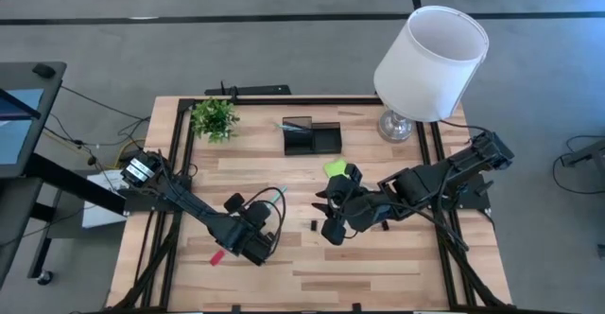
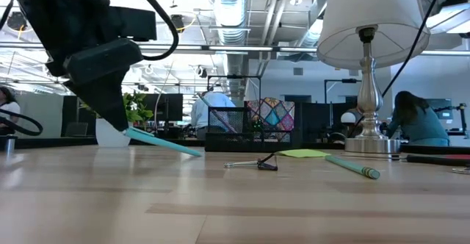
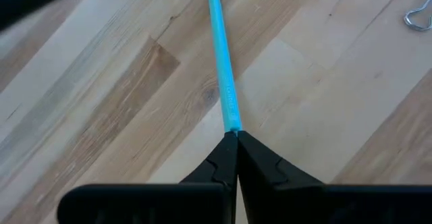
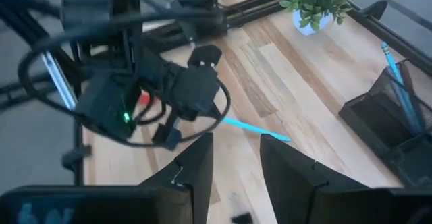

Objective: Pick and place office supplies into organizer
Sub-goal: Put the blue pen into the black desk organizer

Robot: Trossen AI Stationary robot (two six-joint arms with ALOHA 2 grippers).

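Left gripper (image 3: 236, 140), jaws pressed together on the rear end of a teal pen (image 3: 223, 69); the barrel runs straight out ahead of the fingertips, low over the wooden table (image 3: 101, 102), its far tip seemingly on the boards. The pen is probably light, stiff and smooth-sided, so an end grip leaves a long free lever that may swing or slip (a hold nearer mid-barrel would steady it, though the end hold suits dropping it tip-first into a tall compartment). It is slender, uniformly bright teal, with faint lettering along its side.

Beyond the pen's tip, a small metal clip (image 3: 418, 18) lies on the table. Farther on, across the boards from this gripper, the right gripper (image 1: 331, 221) hovers with jaws partly apart and nothing between them, a lime-green sticky-note pad (image 1: 334, 168) just behind it. Farthest off stands the black mesh organizer (image 1: 312, 136), a teal pen already upright in its taller compartment.
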